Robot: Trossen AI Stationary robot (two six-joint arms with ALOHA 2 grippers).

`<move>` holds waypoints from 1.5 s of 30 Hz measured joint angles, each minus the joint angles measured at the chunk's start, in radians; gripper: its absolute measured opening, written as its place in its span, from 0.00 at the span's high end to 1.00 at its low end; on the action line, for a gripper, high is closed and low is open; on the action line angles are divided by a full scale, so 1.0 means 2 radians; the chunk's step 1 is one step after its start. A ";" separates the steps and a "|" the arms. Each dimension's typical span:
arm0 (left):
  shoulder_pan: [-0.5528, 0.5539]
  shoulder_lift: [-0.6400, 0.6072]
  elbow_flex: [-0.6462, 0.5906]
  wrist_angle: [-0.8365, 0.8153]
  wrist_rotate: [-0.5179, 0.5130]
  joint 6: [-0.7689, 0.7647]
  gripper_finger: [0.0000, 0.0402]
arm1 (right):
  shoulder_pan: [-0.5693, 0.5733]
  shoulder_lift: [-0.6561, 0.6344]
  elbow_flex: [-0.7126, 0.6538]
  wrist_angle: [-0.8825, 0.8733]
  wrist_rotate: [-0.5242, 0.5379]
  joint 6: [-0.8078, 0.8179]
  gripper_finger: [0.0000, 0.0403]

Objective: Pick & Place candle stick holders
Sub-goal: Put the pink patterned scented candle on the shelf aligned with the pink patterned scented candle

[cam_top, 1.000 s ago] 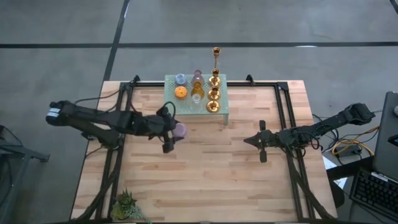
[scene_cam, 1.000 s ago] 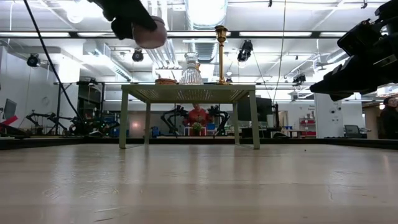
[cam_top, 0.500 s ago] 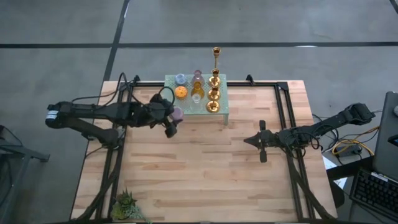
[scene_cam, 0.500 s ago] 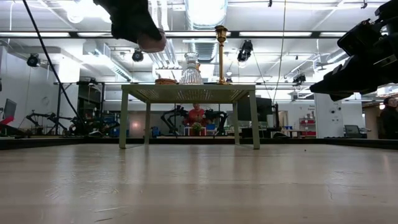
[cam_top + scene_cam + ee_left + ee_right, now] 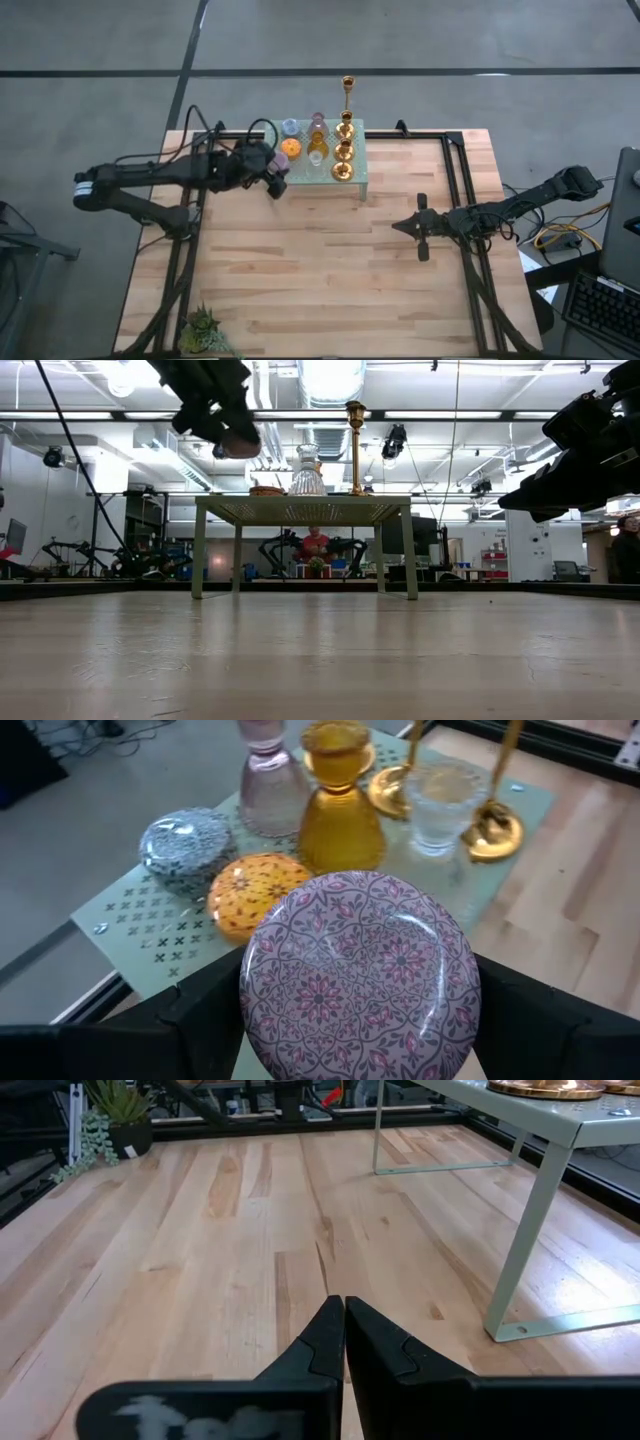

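My left gripper is shut on a round squat pink-purple patterned holder and hangs by the near left corner of the mint-green stand, above its top. On the stand rest a blue-grey holder, an orange one, a pink glass one, an amber one, a clear one and gold candlesticks, one of them tall. My right gripper is shut and empty at the table's right. My left gripper pinches the pink-purple holder by its round side wall between its two fingers, one finger on each side. The holder is lifted clear of the table and the stand, with its patterned face toward the wrist camera.
A small spiky green plant stands at the table's near left corner. The stand's thin legs rise from the wooden table at the far middle. Black frame rails run along both sides.
My left gripper has carried the pink-purple holder toward the table's far edge, up to the stand's near left corner, keeping it lifted clear and still shut on it.
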 joint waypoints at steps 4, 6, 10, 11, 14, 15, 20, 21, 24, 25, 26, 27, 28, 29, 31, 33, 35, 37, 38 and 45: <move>0.016 0.006 0.000 0.004 0.003 0.000 0.23 | 0.000 0.000 0.000 0.000 0.000 0.000 0.98; 0.021 0.014 0.000 0.004 0.013 -0.002 0.23 | 0.000 0.000 0.000 0.000 0.000 0.000 0.98; 0.021 0.046 -0.003 0.007 0.029 -0.002 0.23 | 0.000 0.000 0.000 0.000 0.000 0.000 0.98; 0.021 0.053 -0.003 0.007 0.030 0.001 0.23 | 0.000 0.000 0.000 0.000 0.000 0.000 0.98; 0.023 0.070 -0.003 0.012 0.029 0.006 0.23 | 0.000 0.000 0.000 0.000 0.000 0.000 0.98; 0.024 0.076 -0.003 0.014 0.028 0.006 0.23 | 0.000 0.000 0.000 0.000 0.000 0.000 0.98; 0.027 0.095 -0.003 0.031 0.023 0.011 0.23 | 0.000 0.000 0.000 0.000 0.000 0.000 0.98; 0.029 0.097 -0.003 0.034 0.023 0.011 0.23 | 0.000 0.000 0.000 0.000 0.000 0.000 0.98; 0.031 0.103 -0.003 0.037 0.021 0.011 0.23 | 0.000 0.000 0.000 0.000 0.000 0.000 0.98; 0.031 0.104 -0.003 0.039 0.021 0.012 0.23 | 0.000 0.000 0.000 0.000 0.000 0.000 0.98; 0.031 0.105 -0.003 0.044 0.021 0.015 0.22 | 0.000 0.000 0.000 0.000 0.000 0.000 0.98; 0.031 0.105 -0.003 0.048 0.020 0.020 0.22 | 0.000 0.000 0.000 0.000 0.000 0.000 0.98; 0.031 0.105 -0.003 0.050 0.017 0.025 0.21 | 0.000 0.000 0.000 0.000 0.000 0.000 0.98; 0.031 0.105 -0.003 0.053 0.011 0.028 0.20 | 0.000 0.000 0.000 0.000 0.000 0.000 0.98; 0.032 0.103 -0.003 0.063 0.000 0.032 0.19 | 0.000 0.000 0.000 0.000 0.000 0.000 0.98; 0.032 0.101 -0.003 0.063 -0.004 0.032 0.19 | 0.000 0.000 0.000 0.000 0.000 0.000 0.98; 0.032 0.102 -0.004 0.068 -0.004 0.031 0.19 | 0.000 0.000 0.000 0.000 0.000 0.000 0.98; 0.032 0.102 -0.006 0.068 -0.004 0.030 0.19 | 0.000 0.000 0.000 0.000 0.000 0.000 0.98; 0.032 0.102 -0.008 0.069 -0.004 0.027 0.19 | 0.000 0.000 0.000 0.000 0.000 0.000 0.98; 0.032 0.101 -0.016 0.071 -0.004 0.023 0.19 | 0.000 0.000 0.000 0.000 0.000 0.000 0.98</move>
